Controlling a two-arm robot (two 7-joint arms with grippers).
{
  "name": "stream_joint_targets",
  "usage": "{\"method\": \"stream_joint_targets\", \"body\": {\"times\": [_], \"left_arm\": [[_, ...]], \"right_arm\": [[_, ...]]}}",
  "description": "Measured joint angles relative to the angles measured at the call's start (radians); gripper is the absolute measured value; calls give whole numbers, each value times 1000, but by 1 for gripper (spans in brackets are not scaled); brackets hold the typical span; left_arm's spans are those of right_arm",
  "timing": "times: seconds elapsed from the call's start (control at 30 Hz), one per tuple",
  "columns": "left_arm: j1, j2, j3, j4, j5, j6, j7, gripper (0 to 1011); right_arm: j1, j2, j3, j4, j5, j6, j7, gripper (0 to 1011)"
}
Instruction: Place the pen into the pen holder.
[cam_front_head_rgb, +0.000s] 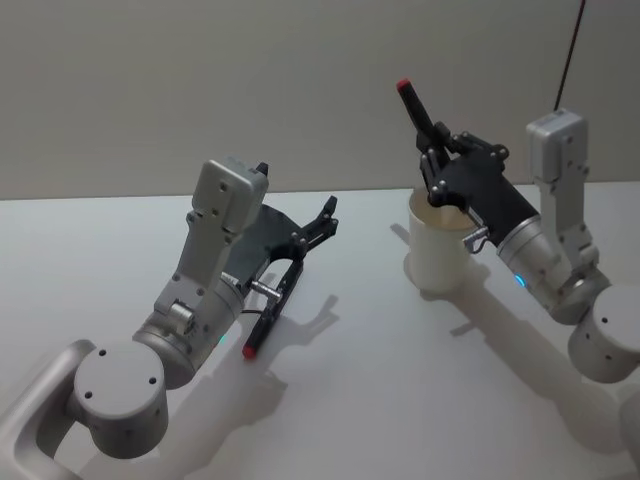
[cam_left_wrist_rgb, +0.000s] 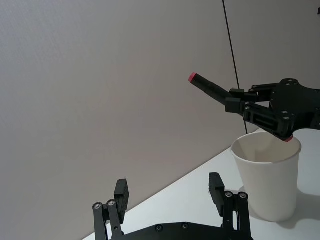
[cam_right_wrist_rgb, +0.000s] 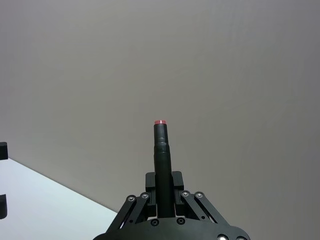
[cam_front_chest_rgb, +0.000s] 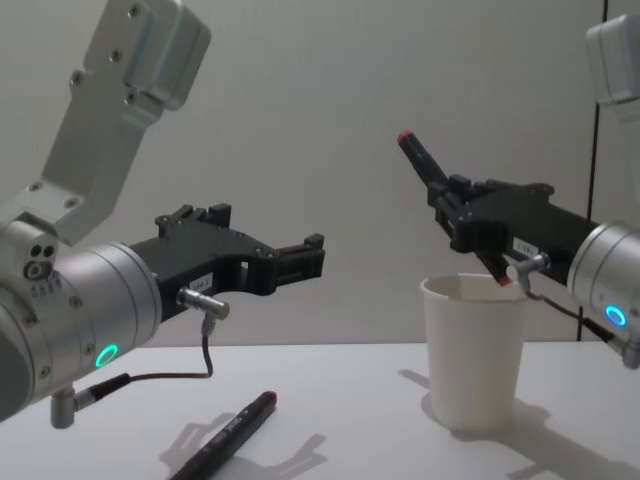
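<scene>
the white desk (cam_front_head_rgb: 400, 420) carries everything. the left gripper (cam_left_wrist_rgb: 169, 190) hangs over the desk's middle left, its fingers spread wide and holding nothing. the right gripper (cam_front_head_rgb: 437, 152) sits just above the pen holder (cam_front_head_rgb: 435, 258), a white paper cup standing near the desk's far edge. it is clamped on the pen (cam_front_head_rgb: 414, 104), which slants with its lower red tip at the cup's rim. a second pen (cam_front_head_rgb: 266, 318) lies flat on the desk beneath the left gripper.

A bare robot lab or test booth: a plain white desk (cam_front_head_rgb: 400, 400) against a blank grey wall (cam_front_head_rgb: 200, 80), with a thin dark cable (cam_front_head_rgb: 571, 50) hanging at the far right.
</scene>
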Motion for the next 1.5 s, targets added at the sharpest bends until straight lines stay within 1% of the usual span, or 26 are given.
{"method": "stream_joint_targets", "body": {"times": [0.63,1.23,1.5], "left_arm": [[0,0,0,0,0,0,0,1001],[0,0,0,0,0,0,0,1001],[0,0,0,0,0,0,0,1001]], "right_arm": [[-2,-4,-10,34,7,-15,5,181],[11,-7,-13,65,9,-74,6,181],[17,-8,-13,75,10,-80,6,181]]}}
